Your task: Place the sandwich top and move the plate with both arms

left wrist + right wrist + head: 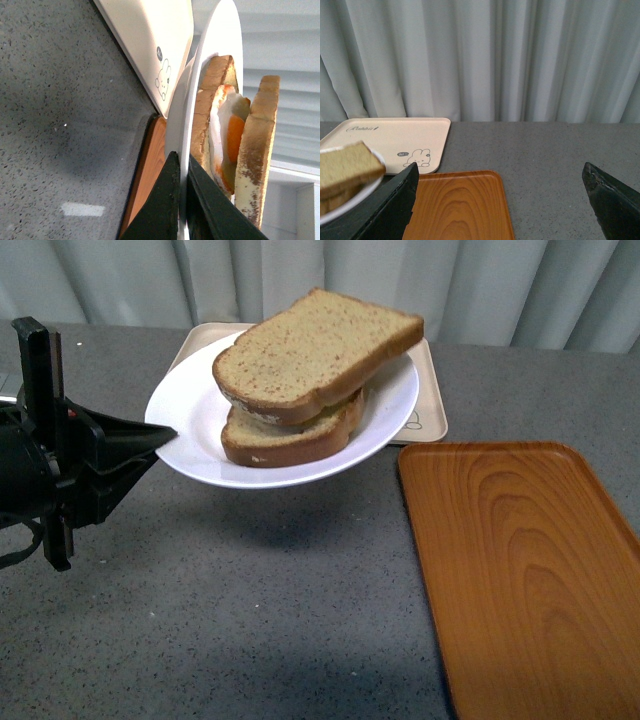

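Observation:
The white plate (195, 455) hangs tilted above the grey table, and my left gripper (168, 438) is shut on its left rim. On it lies the sandwich top (315, 352), a tan speckled slice resting askew over the lower slice (290, 440). In the left wrist view the black jaws pinch the plate's rim (181, 165), and egg (234, 135) shows between the two slices, with the sandwich top (257, 150) outermost. My right gripper (500, 195) is open and holds nothing; it is out of the front view. In its view the plate (350, 200) and bread (347, 167) sit at one edge.
A beige rabbit tray (425, 400) lies behind the plate against the curtain. An orange-brown wooden tray (530, 570) covers the table's right side, below my right gripper (460, 205). Grey speckled tabletop (250, 620) spreads under the plate, darkened by its shadow.

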You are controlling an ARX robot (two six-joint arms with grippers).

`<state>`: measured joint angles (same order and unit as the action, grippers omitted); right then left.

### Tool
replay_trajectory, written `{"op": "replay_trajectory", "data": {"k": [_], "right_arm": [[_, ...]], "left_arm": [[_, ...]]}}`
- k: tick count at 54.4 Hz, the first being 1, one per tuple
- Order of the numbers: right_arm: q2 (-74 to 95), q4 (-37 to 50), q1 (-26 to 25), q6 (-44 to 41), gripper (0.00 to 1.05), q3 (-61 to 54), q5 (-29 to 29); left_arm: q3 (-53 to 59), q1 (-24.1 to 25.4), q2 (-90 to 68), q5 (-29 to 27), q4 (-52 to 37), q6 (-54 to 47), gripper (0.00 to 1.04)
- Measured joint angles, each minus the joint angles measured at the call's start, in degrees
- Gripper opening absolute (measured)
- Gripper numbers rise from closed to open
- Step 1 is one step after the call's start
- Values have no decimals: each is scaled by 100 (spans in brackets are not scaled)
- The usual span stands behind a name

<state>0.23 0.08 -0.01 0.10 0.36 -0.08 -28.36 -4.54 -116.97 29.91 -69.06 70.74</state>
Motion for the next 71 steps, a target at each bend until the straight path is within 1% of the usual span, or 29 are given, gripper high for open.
{"op": "replay_trajectory", "data": {"k": [2, 7, 10, 18, 27, 36, 44, 60, 62, 64, 71], "right_arm": [[0, 0, 0, 0, 96, 0, 0], [0, 0, 0, 0, 96, 0, 0], [0, 0, 0, 0, 96, 0, 0], [0, 2, 0, 0, 96, 0, 0], [0, 0, 0, 0, 96, 0, 0], [0, 0, 0, 0, 96, 0, 0], [0, 0, 0, 0, 96, 0, 0], [0, 0, 0, 0, 96, 0, 0], [0, 2, 0, 0, 96, 0, 0], [0, 0, 0, 0, 96, 0, 0], [0, 0, 0, 0, 96, 0, 0]], "left_arm": [[-52, 15, -4, -42, 0, 83, 4], [-317, 24, -195, -361, 96, 229, 4], [-667, -22, -417, -601, 221, 317, 4], [-1471, -138, -767, -916, 535, 422, 4], [-3003, -382, -1405, -1215, 1353, 407, 4], [-3943, -549, -1963, -1416, 1937, 254, 4], [-4304, -640, -2286, -1497, 2218, 166, 4], [-4494, -708, -2540, -1484, 2542, -68, 4], [-4485, -699, -2540, -1488, 2514, -57, 10], [-4409, -686, -2511, -1493, 2479, -63, 19], [-4059, -632, -2275, -1543, 2367, -68, 37]]}}
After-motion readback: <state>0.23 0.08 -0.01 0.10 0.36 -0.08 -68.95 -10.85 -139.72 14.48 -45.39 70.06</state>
